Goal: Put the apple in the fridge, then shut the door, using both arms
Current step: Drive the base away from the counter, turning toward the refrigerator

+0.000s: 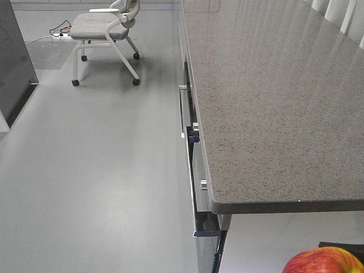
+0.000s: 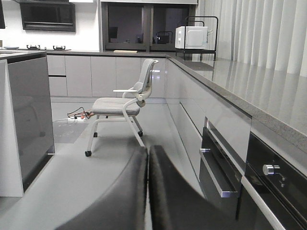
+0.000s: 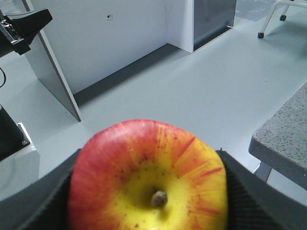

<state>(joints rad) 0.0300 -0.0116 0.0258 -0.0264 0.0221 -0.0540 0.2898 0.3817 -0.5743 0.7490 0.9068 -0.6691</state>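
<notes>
The apple (image 3: 148,167) is clamped between the pads (image 3: 43,201) of the right gripper (image 3: 148,191), stem end facing the camera, above the grey floor (image 3: 201,96) beside the counter (image 1: 273,102) corner. The left gripper (image 2: 147,191) is closed, fingers (image 2: 120,203) pressed together. A chair (image 2: 120,108) is seen beyond it.

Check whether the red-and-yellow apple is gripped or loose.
Gripped: the red-and-yellow apple sits between the pads of the matte black right gripper.

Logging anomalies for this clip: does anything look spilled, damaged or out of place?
Nothing serious. The apple sits whole in the right gripper, and the chair stands upright. Only loose cables lie on the floor beside the chair.
</notes>
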